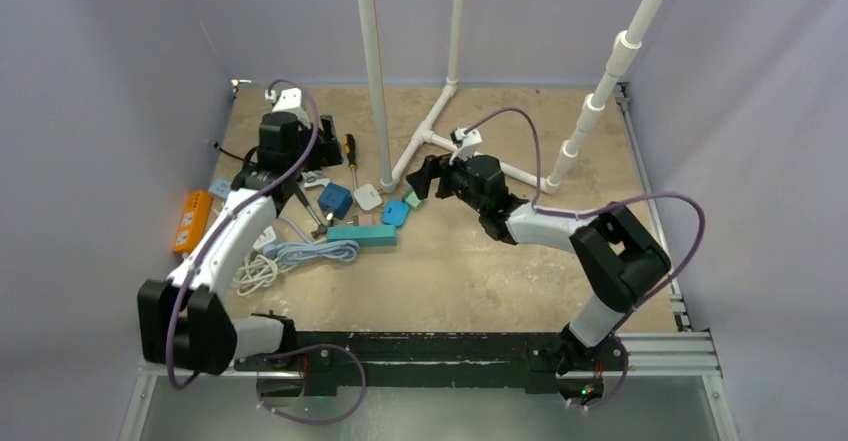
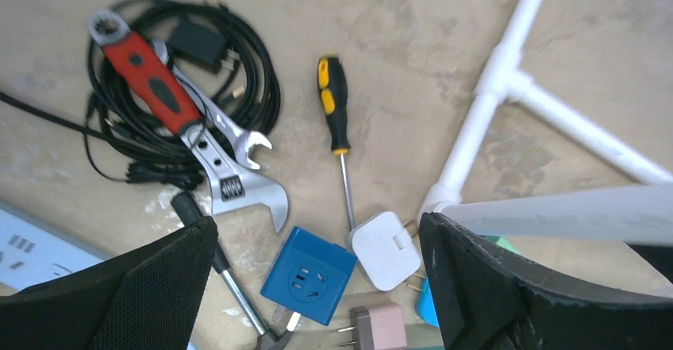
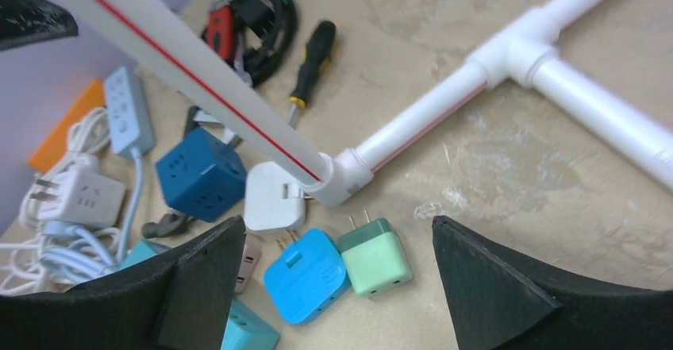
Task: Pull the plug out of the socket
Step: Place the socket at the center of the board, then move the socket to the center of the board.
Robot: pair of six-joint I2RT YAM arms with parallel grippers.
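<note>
Surface (image 1: pixel 480 261) of mottled tan carries a white pipe frame (image 1: pixel 430 131) and, left of centre, a crowd of electrical bits between the two arms. Both arms reach in over that crowd from either side. The left claw (image 2: pixel 316 235) hangs spread wide and empty above it, and the right claw (image 3: pixel 337 227) is likewise spread wide with nothing between its fingers.

The teal socket strip (image 1: pixel 360 233) lies at the near edge of the pile, and the pink plug (image 2: pixel 379 326) sits against it. This looks like the pair the task means. The left wrist view shows metal prongs beside the pink body, though, so I cannot tell how deep it is seated, or whether it is seated at all.

Near it are a blue cube socket (image 2: pixel 309 275), a white plug (image 2: pixel 386 248) touching a pipe foot, a blue adapter (image 3: pixel 305 275) and a green adapter (image 3: pixel 377 256), the last two lying loose side by side.

The step in hand appears to be the approach, with nothing gripped yet. The next move probably calls for one claw to come down and pin the strip. The other would then close on the plug body alone, clear of the blue adapter, and draw it straight out along its prongs.
</note>
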